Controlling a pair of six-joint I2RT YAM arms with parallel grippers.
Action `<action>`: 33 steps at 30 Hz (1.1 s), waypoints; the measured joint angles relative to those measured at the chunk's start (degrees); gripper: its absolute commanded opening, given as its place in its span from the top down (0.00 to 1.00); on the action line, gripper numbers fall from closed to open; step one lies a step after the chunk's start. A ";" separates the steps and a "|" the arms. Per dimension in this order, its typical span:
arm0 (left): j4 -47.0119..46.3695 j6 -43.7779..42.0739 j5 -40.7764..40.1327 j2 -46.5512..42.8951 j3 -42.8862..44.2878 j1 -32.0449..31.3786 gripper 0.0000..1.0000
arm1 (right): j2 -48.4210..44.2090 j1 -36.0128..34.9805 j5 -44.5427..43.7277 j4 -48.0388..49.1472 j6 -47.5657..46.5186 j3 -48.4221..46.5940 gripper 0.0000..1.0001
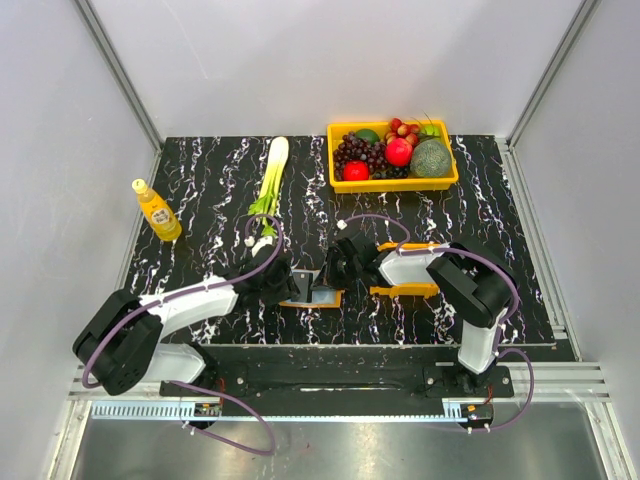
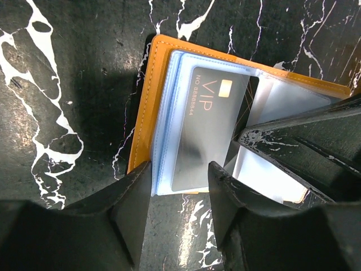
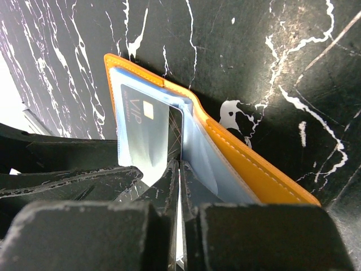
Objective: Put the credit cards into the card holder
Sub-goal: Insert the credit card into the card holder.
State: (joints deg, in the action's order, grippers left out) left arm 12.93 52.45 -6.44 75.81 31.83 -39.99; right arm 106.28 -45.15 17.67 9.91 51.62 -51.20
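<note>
The table [image 1: 200, 190] is black with white streaks. In the middle of it, near the front, lies the card holder [image 2: 144, 107]. It is orange and lies open. Inside it are clear, pale blue pockets. A dark grey credit card [image 2: 206, 132] sits partly in one pocket. It has "VIP" written on it and a small gold square. Its right long edge sticks out of the pocket.

The two arms meet over the card holder, one from each side.

The left gripper [image 2: 180, 169] has its jaws apart, about half wide. One finger stands on each side of the card holder's left edge. It is not squeezing the card. I cannot tell if the fingers touch it.

The right gripper [image 3: 179, 169] has its fingers pressed tight together. A thin, pale leaf of the card holder is pinched between them, just beside the credit card. The orange cover on that side is tilted up off the table.

A small orange tray [image 1: 405, 291] lies just to the right of the card holder, partly under the right arm. At the back of the table stands a yellow basket [image 1: 395, 184] full of fruit. A long green and white vegetable [image 1: 272, 175] lies to the left of the basket. A yellow bottle [image 1: 158, 212] stands near the left edge, well apart from the card holder.
</note>
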 measured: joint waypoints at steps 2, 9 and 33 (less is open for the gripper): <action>-0.57 0.00 0.07 -0.37 -0.46 0.00 0.51 | 0.00 0.00 0.07 0.35 0.15 0.11 0.94; -2.01 0.04 0.20 -1.42 -1.81 0.00 0.53 | 0.00 -0.02 1.88 1.51 0.33 0.28 0.88; -2.01 -0.13 0.31 -1.51 -1.99 0.11 0.59 | 1.03 -0.50 4.22 3.65 0.70 0.44 0.72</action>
State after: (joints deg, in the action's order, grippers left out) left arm 10.92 52.31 -6.13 74.30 29.85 -39.88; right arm 107.31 -45.65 21.89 13.56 52.31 -50.76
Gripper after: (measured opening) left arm 0.431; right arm 0.234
